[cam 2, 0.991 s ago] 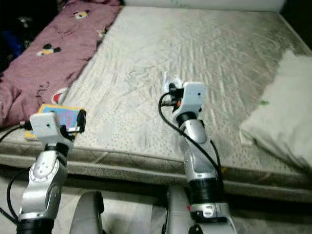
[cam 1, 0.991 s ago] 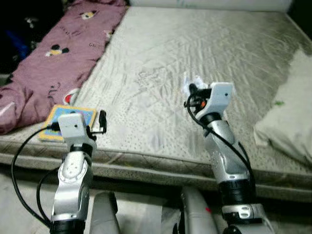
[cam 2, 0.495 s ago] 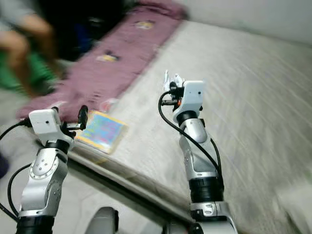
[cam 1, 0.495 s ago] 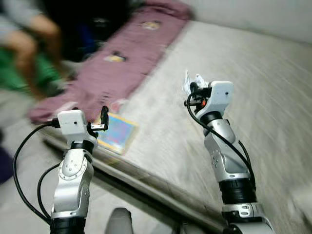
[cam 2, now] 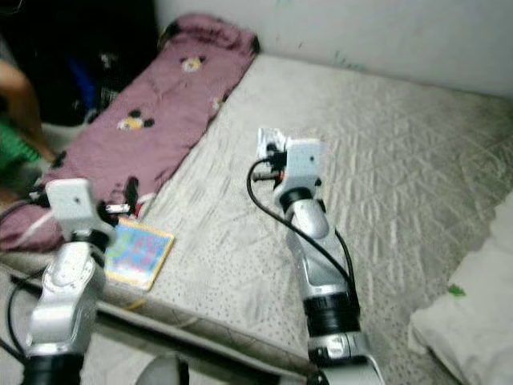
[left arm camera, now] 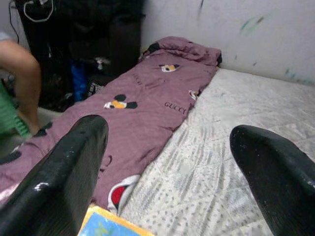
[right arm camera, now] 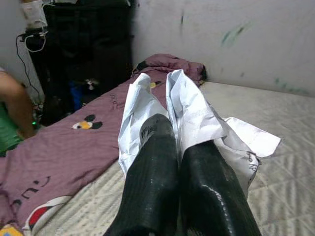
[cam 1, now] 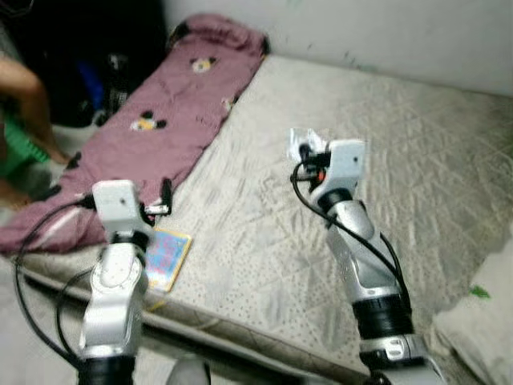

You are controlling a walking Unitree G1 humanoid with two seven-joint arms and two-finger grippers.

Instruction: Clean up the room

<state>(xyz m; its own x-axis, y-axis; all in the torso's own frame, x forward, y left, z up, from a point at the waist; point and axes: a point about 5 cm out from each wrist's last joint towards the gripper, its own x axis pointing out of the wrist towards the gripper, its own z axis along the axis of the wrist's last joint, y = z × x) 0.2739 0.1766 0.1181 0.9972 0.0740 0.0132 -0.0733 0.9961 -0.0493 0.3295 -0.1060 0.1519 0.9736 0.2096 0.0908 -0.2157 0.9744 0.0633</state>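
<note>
White crumpled paper (right arm camera: 197, 123) sat pinched between the right gripper's (right arm camera: 179, 147) closed fingers, held up above the bed's grey quilted mattress (cam 1: 417, 160). Left gripper (left arm camera: 172, 162) hovered near the mattress edge, fingers spread wide, empty. Colourful book (cam 2: 138, 253) lay at the edge below it. Maroon blanket (cam 1: 172, 108) ran along the bed's left side. A person's leg (left arm camera: 22, 78) showed beyond.
</note>
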